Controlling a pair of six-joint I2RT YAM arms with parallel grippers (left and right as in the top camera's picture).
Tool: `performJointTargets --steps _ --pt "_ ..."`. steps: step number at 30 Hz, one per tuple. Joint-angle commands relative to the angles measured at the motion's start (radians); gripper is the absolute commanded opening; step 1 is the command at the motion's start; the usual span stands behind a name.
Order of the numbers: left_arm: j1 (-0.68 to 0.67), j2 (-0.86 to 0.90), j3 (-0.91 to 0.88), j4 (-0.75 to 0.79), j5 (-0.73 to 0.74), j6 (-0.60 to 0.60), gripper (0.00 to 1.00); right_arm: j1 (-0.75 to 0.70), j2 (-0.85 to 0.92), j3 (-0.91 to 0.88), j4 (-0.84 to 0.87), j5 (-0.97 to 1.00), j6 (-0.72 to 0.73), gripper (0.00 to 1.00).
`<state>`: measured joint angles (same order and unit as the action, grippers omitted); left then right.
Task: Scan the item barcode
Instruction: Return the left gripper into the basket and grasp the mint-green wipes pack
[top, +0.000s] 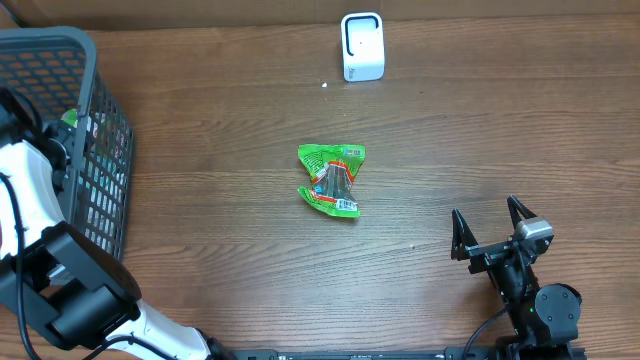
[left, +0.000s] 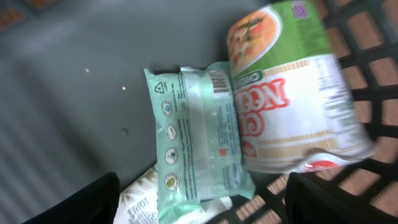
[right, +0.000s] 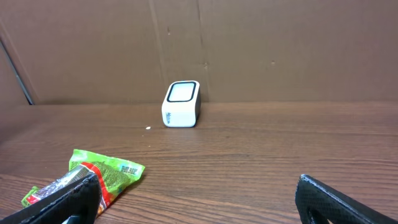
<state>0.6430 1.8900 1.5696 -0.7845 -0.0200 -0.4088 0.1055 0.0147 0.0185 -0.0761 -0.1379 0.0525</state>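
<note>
Your left gripper (left: 202, 208) hangs inside basket (top: 100, 170) at table's left edge, jaws spread, nothing pinched. Pale green packet (left: 193, 149) lies straight below it, between fingers, long axis crossing jaw line. Barcode (left: 219, 79) faces up beside noodle cup (left: 292, 93). Scanner (top: 362, 46) at far edge. Right gripper (top: 484, 212) spread, empty, near front edge: left arm nearer.
</note>
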Motion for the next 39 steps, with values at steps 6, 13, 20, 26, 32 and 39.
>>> performJointTargets --steps 6,13,20,26,32,39 --pt "-0.003 0.050 -0.053 0.064 0.004 0.048 0.82 0.006 -0.012 -0.011 0.004 0.006 0.008 1.00" --pt "-0.017 0.104 0.027 -0.002 0.031 0.050 0.86 0.006 -0.012 -0.011 0.004 0.006 0.008 1.00" --pt "-0.018 0.179 0.032 -0.004 0.002 0.046 0.86 0.006 -0.012 -0.011 0.004 0.006 0.008 1.00" --pt "-0.018 0.288 0.032 -0.005 0.002 0.046 0.84 0.006 -0.012 -0.011 0.004 0.006 0.008 1.00" --pt "-0.018 0.319 0.033 -0.008 0.006 0.042 0.56 0.006 -0.012 -0.011 0.004 0.006 0.008 1.00" --pt "-0.017 0.316 0.138 -0.103 0.006 0.042 0.16 0.006 -0.012 -0.011 0.004 0.006 0.008 1.00"
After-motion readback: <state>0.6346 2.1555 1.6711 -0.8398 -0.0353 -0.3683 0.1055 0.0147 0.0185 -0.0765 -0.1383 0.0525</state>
